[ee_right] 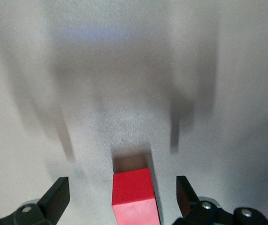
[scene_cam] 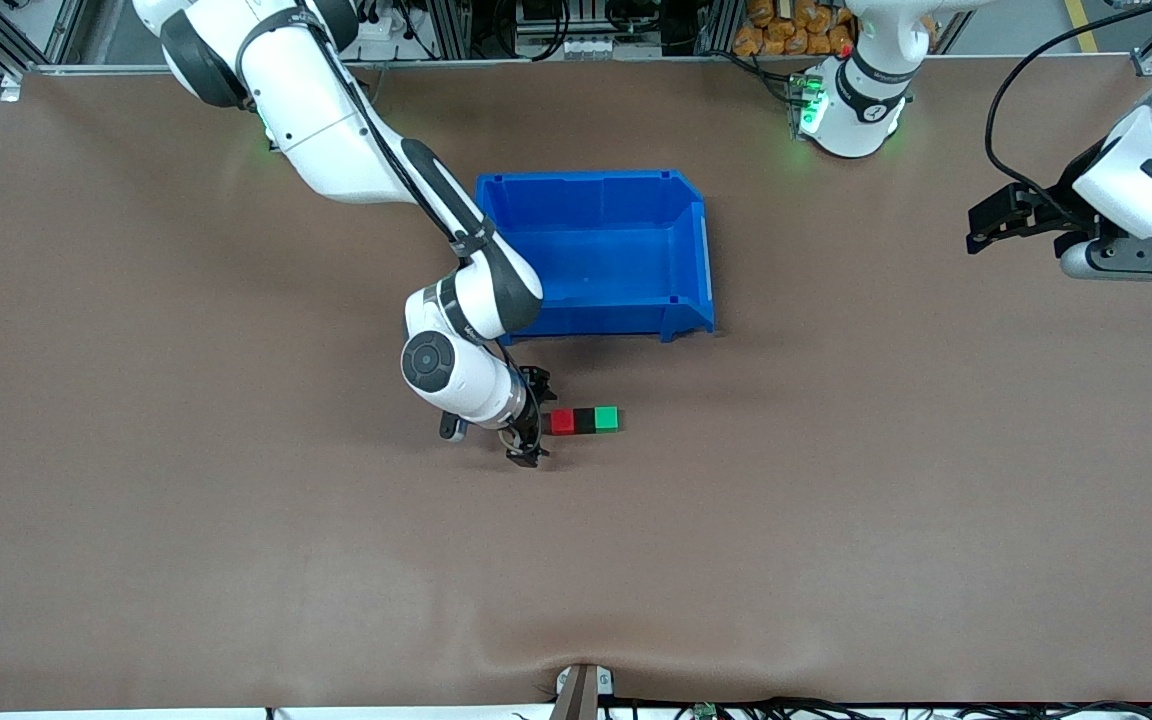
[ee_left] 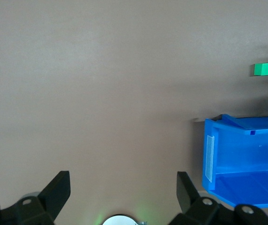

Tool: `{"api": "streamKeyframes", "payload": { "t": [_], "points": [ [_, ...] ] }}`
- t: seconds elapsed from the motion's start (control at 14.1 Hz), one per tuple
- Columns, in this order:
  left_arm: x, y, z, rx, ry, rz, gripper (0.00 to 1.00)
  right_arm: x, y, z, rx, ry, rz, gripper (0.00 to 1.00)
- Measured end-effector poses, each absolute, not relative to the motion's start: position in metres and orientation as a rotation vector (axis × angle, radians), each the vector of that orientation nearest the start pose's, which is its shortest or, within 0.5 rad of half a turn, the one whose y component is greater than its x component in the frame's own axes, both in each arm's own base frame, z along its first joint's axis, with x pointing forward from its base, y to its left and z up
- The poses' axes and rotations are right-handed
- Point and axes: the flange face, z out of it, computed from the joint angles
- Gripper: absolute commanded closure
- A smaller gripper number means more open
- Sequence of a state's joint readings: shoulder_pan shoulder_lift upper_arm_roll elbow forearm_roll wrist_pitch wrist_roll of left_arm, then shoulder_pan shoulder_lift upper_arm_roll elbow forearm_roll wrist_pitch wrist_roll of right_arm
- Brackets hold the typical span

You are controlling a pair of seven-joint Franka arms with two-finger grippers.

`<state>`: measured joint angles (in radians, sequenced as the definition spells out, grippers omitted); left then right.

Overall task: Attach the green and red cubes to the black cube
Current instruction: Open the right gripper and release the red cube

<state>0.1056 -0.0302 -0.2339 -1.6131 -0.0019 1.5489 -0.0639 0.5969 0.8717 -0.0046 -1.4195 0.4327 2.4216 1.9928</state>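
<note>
Three small cubes lie touching in a row on the table, nearer to the front camera than the bin: red cube point(scene_cam: 562, 421), black cube point(scene_cam: 584, 420) in the middle, green cube point(scene_cam: 606, 418). My right gripper point(scene_cam: 534, 420) is low at the red cube's end of the row. It is open, and in the right wrist view the red cube point(ee_right: 133, 193) lies between the spread fingers of the right gripper point(ee_right: 122, 186) with a gap on each side. My left gripper point(scene_cam: 981, 228) waits open, raised over the left arm's end of the table. The left wrist view shows the left gripper point(ee_left: 123, 182) holding nothing and the green cube point(ee_left: 264, 69) far off.
A large blue bin point(scene_cam: 596, 185) with nothing in it stands farther from the front camera than the cubes, close to the right arm's forearm. It also shows in the left wrist view as the blue bin point(ee_left: 239, 157). Brown table surface surrounds the cubes.
</note>
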Motion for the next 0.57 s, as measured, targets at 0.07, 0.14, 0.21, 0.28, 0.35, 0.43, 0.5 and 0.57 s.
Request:
{"api": "streamKeyframes", "payload": {
  "t": [0.07,0.14,0.21,0.28,0.35,0.43,0.5,0.57],
  "points": [
    [0.5377,-0.0715,0.6188,-3.131,0.101,0.054,0.00,0.6127,0.4144,0.1882,-1.922,2.194,0.369,0.00],
    [0.5377,-0.0716,0.6188,-3.131,0.101,0.054,0.00,0.6133,0.4141,0.1888,-1.924,2.193,0.367,0.00],
    [0.5377,-0.0716,0.6188,-3.131,0.101,0.054,0.00,0.6140,0.4142,0.1898,-1.926,2.191,0.365,0.00],
    [0.5377,-0.0716,0.6188,-3.131,0.101,0.054,0.00,0.6146,0.4142,0.1910,-1.933,2.188,0.361,0.00],
    [0.5377,-0.0716,0.6188,-3.131,0.101,0.054,0.00,0.6151,0.4138,0.1915,-1.943,2.187,0.356,0.00],
    [0.5377,-0.0716,0.6188,-3.131,0.101,0.054,0.00,0.6156,0.4134,0.1920,-1.949,2.186,0.353,0.00],
    [0.5377,-0.0716,0.6188,-3.131,0.101,0.054,0.00,0.6163,0.4130,0.1931,-1.957,2.184,0.350,0.00],
    [0.5377,-0.0716,0.6188,-3.131,0.101,0.054,0.00,0.6177,0.4118,0.1945,-1.964,2.185,0.348,0.00]
  ]
}}
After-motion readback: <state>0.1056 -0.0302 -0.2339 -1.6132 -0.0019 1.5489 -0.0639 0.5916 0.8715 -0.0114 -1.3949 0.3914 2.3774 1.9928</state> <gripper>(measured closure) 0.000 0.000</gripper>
